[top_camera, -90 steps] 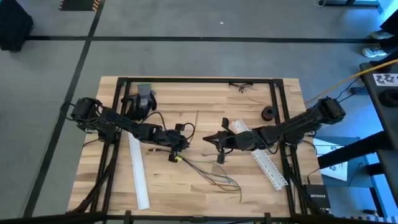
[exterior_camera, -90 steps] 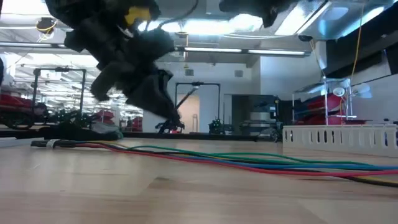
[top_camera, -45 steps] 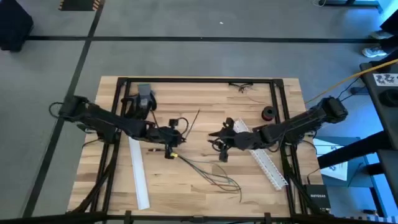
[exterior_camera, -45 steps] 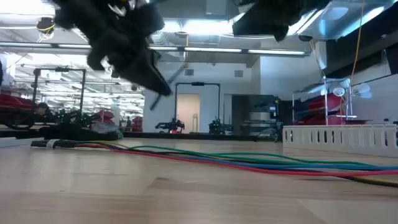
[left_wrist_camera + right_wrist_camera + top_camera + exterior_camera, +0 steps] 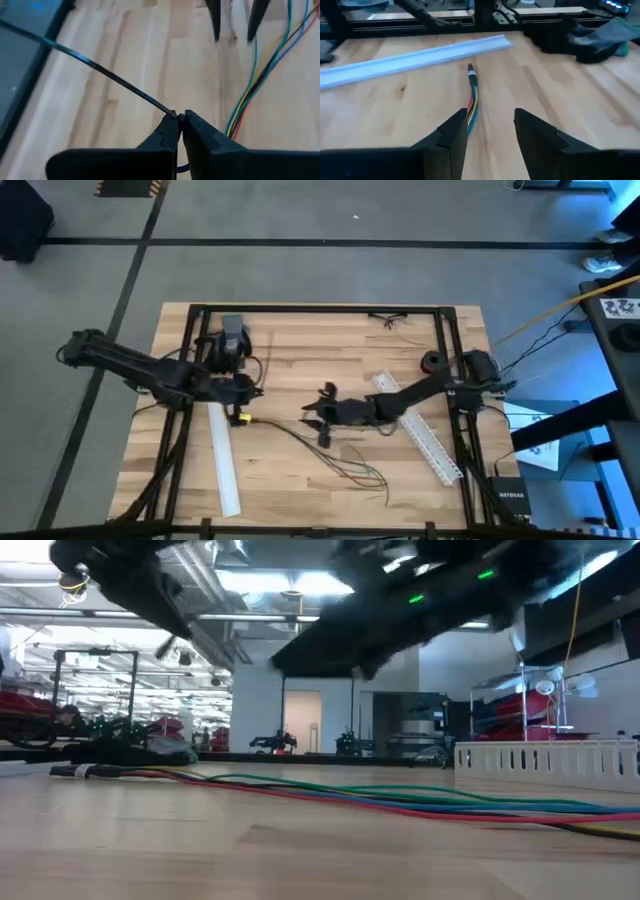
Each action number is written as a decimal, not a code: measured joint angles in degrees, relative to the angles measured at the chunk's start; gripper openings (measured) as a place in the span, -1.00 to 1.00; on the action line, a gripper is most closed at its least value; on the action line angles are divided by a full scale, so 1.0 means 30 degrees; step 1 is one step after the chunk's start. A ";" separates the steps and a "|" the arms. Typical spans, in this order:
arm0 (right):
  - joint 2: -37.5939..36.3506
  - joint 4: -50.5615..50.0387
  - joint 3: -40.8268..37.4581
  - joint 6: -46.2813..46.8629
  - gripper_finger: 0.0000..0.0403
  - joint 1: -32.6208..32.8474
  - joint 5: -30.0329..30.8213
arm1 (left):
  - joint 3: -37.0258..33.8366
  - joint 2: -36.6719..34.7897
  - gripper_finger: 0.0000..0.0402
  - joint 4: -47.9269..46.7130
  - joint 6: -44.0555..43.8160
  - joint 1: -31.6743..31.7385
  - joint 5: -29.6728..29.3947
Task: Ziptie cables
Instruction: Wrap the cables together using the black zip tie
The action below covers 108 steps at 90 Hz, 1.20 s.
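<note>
1. Two arms over the wooden table point(image 5: 300, 345); going L to R in the high view.
2. L gripper point(image 5: 240, 392) sits near the table's L side, just beside the upper end of the L white strip point(image 5: 222, 460). Its fingers point(image 5: 167, 134) are pressed together on the end of the ziptie point(image 5: 110, 75), which runs straight out from the tips, above the wood.
3. Grey-and-black object point(image 5: 232, 340) lies behind the L gripper, near the far L corner.
4. Cables point(image 5: 345, 465) lie on the table at centre: bundled end w/ black tip near the L gripper, strands fanning out toward the front. In the low view they lie flat on the wood point(image 5: 400, 802).
5. R gripper point(image 5: 320, 415) hangs over mid-table above the cables, fingers point(image 5: 451, 137) spread apart, gripping nothing; the cable bundle passes between them, prob. below w/o touching.
6. Second white strip point(image 5: 420, 430) lies diagonally under the R arm; a small black ring point(image 5: 432, 362) sits near the far R corner.
</note>
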 joint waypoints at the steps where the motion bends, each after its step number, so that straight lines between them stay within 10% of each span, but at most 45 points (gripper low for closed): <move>1: 0.0235 -0.0145 0.0313 -0.0049 -0.23 -0.0064 -0.0167 | 0.0000 -0.0152 -0.97 -0.0128 -0.0109 -0.0079 -0.0082; 57: 1.0303 -0.6178 1.3543 -0.0838 -0.23 -0.1751 -0.3604 | 0.0007 -0.3708 -0.95 -0.2807 -0.0821 -0.2146 -0.1289; 90: 0.9797 -0.9227 1.3695 -0.1277 -0.93 -0.1603 -0.3492 | -0.2230 -0.3944 -0.94 -0.0744 -0.1184 -0.2969 -0.1289; 108: 0.7340 -1.5123 1.3463 -0.3079 -0.98 -0.0592 0.0497 | -0.4507 -0.4042 -0.93 0.2961 -0.1509 -0.3110 -0.1267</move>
